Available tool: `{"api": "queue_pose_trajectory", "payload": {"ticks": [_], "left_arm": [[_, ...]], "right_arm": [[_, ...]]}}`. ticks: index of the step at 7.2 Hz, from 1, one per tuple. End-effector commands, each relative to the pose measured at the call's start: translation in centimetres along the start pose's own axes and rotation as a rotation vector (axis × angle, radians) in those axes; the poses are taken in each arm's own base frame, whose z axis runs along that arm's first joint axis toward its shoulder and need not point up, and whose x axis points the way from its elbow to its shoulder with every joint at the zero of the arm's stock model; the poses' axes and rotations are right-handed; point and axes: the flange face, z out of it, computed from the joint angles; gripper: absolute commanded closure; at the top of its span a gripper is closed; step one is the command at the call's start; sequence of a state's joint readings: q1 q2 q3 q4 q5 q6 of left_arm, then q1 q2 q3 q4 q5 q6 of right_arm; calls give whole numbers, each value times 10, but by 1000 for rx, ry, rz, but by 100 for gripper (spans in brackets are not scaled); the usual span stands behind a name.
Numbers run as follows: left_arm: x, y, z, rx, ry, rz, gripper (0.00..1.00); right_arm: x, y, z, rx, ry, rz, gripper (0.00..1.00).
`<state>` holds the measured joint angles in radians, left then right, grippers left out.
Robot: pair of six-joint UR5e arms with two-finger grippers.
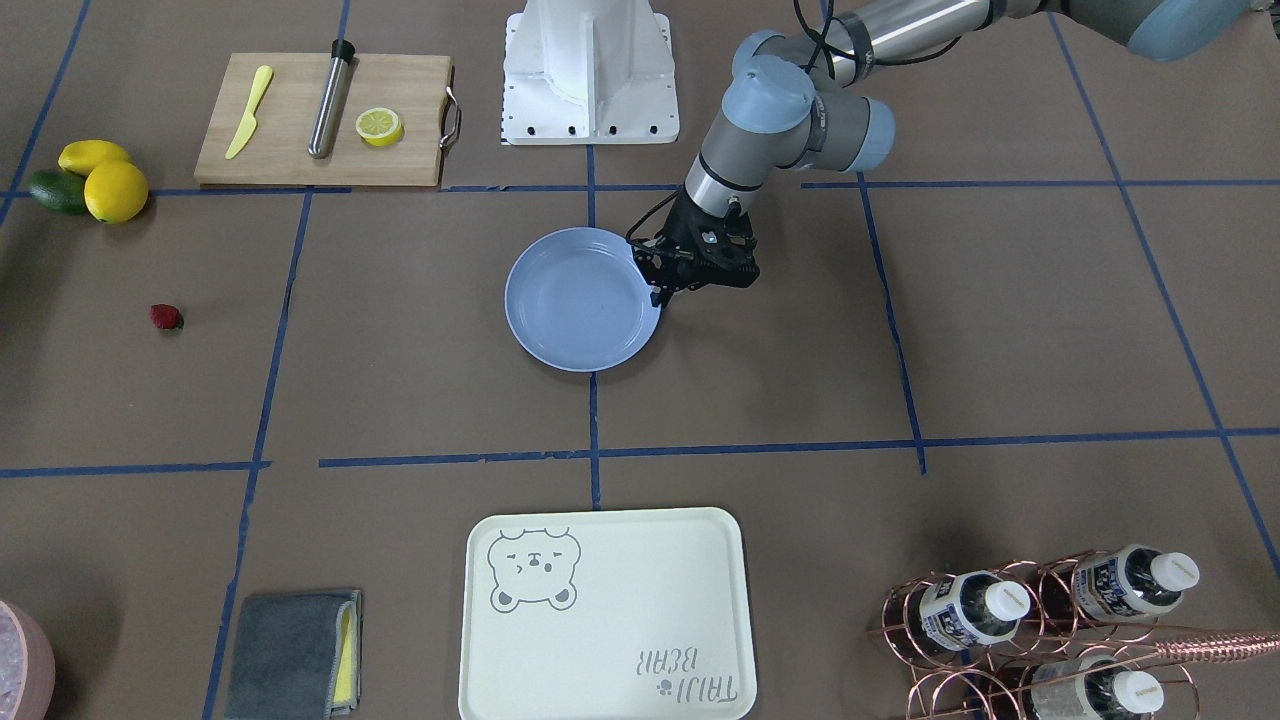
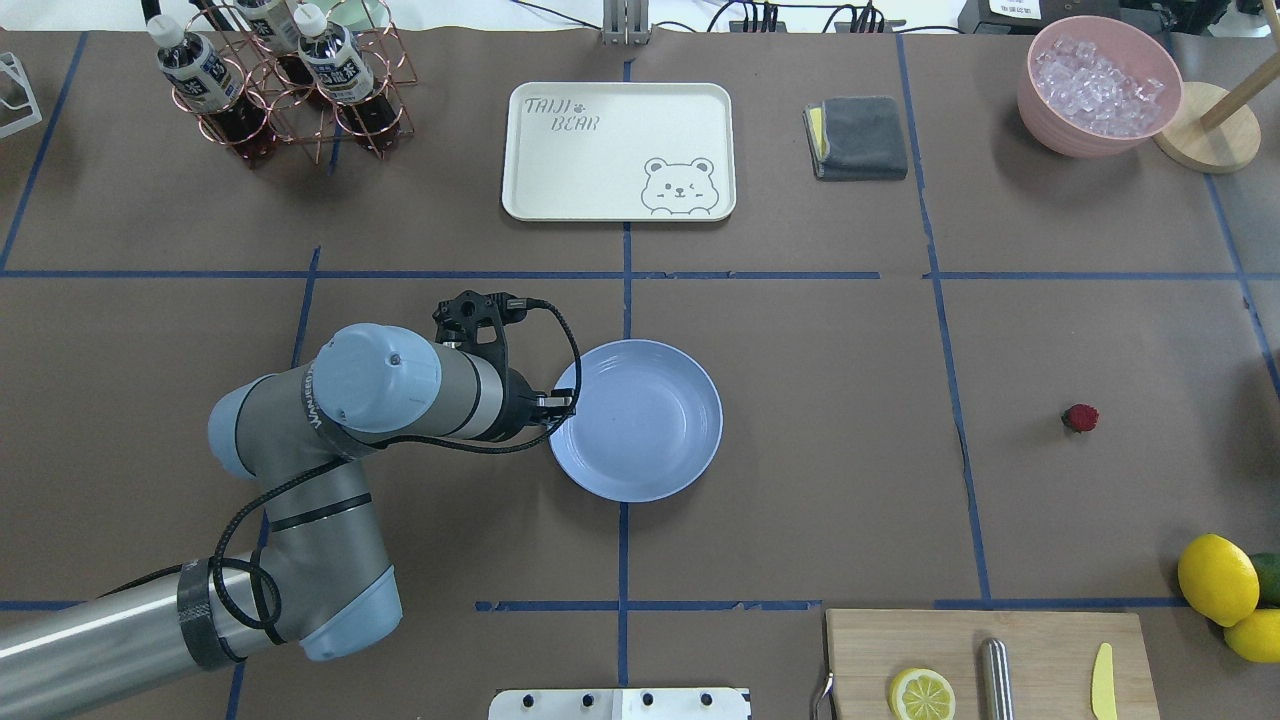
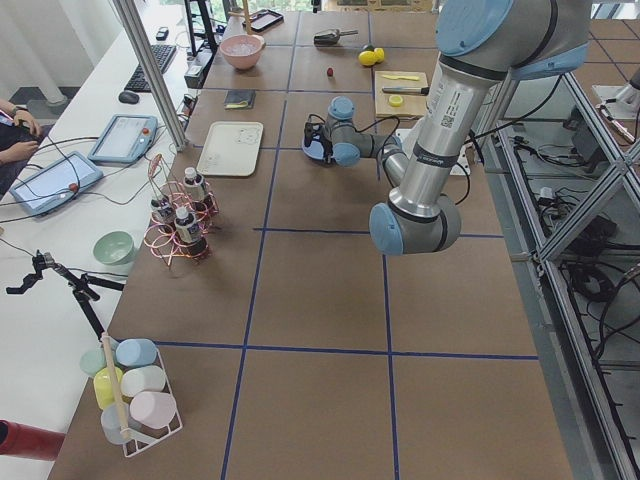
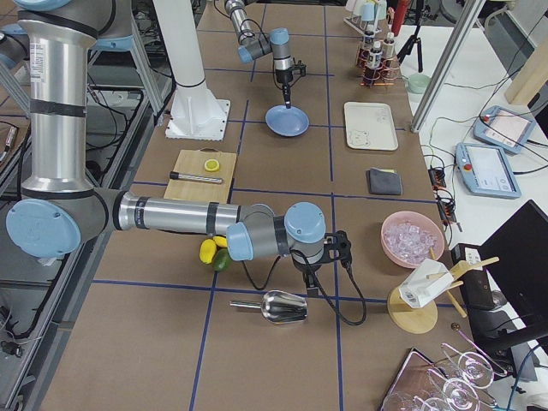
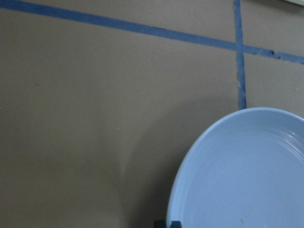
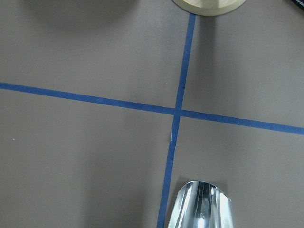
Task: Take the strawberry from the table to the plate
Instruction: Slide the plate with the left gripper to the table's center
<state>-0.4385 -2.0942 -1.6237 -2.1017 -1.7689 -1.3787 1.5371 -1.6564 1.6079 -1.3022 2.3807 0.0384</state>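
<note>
Nearest, the left gripper (image 2: 553, 405) sits at the plate's (image 2: 650, 420) nine o'clock rim; it pinches the rim. Well apart at the plate's three o'clock, the strawberry (image 2: 1080, 418) lies on the table (image 2: 850, 450). It looks light, bumpy and probably soft, so a gentle pinch across its middle seems best. Farther right, the right gripper (image 4: 310, 274) hangs by a scoop (image 4: 282, 306); I cannot tell if it is closed.

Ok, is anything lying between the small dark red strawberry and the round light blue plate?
Nothing visible does. Between the small dark red strawberry and the round light blue plate lies only bare brown table crossed by one blue tape line. The left gripper sits at the plate's opposite rim.
</note>
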Motion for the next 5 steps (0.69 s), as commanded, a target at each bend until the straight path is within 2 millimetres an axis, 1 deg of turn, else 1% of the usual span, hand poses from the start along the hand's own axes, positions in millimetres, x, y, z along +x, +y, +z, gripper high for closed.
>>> {"api": "queue_pose_trajectory", "payload": {"ticks": [1,5], "left_arm": [[-1,2,2,-2,-4,2,100],[-2,-1,-1,3,-3,1,100]], "right_arm": [[1,0,1,-2,0,2,0],[1,0,1,-2,0,2,0]]}}
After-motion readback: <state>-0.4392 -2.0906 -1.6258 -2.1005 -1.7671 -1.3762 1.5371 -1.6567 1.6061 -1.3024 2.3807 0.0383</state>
